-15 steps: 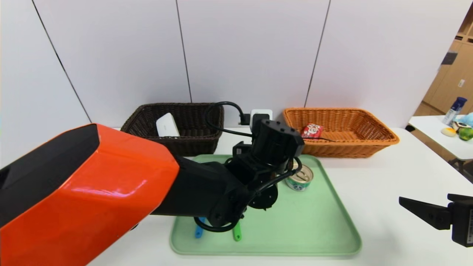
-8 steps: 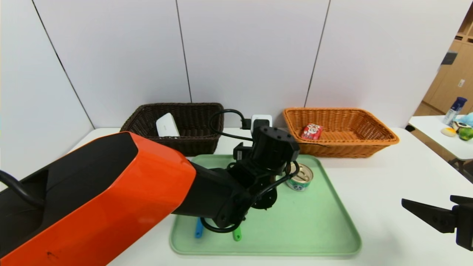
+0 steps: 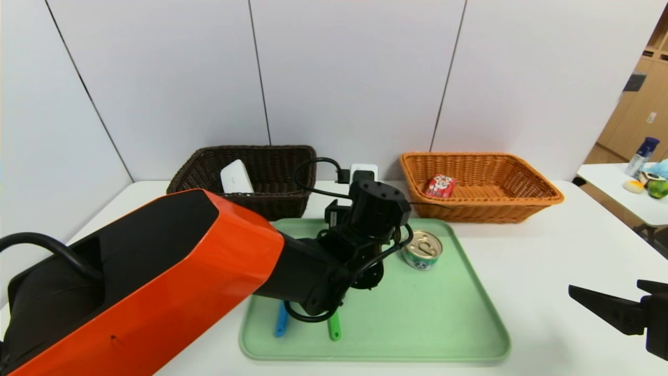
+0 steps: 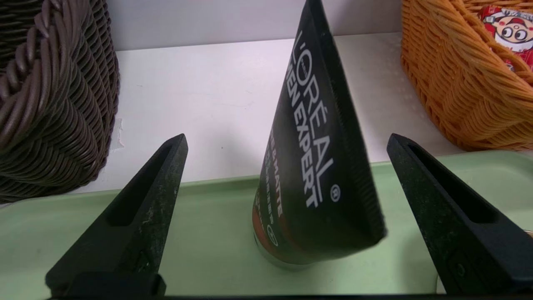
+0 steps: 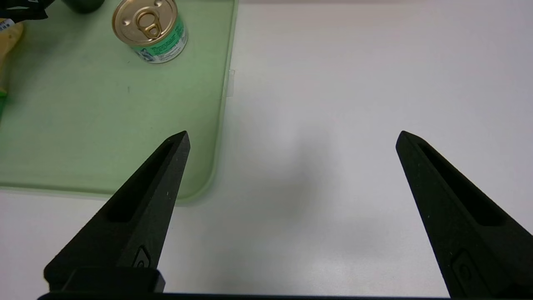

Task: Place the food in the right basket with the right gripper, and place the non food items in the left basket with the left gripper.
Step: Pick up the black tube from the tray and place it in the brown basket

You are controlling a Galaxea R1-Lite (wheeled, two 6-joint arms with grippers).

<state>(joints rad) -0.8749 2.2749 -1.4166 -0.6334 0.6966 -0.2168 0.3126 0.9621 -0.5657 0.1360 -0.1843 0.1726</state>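
Left gripper (image 4: 287, 141): we see its jaws spread wide, 1 finger on each side of the tube, not touching.
Tube (image 4: 316, 166): dark cone, white lettering, upright on the green tray (image 4: 208, 250); hidden in our head view.
Right gripper (image 5: 291, 137): jaws spread, above the table (image 5: 354, 104).

Bright, even, from overhead. Glare streaking the orange shell (image 3: 172, 271) behind the left gripper (image 4: 287, 141). Soft shadow pooled on the table (image 5: 333, 125) between the right gripper (image 5: 291, 137) fingertips. Sharp lettering on the tube (image 4: 316, 166) between the left fingers; finger bases blurred. Bowed wall seams toward head-view edges.
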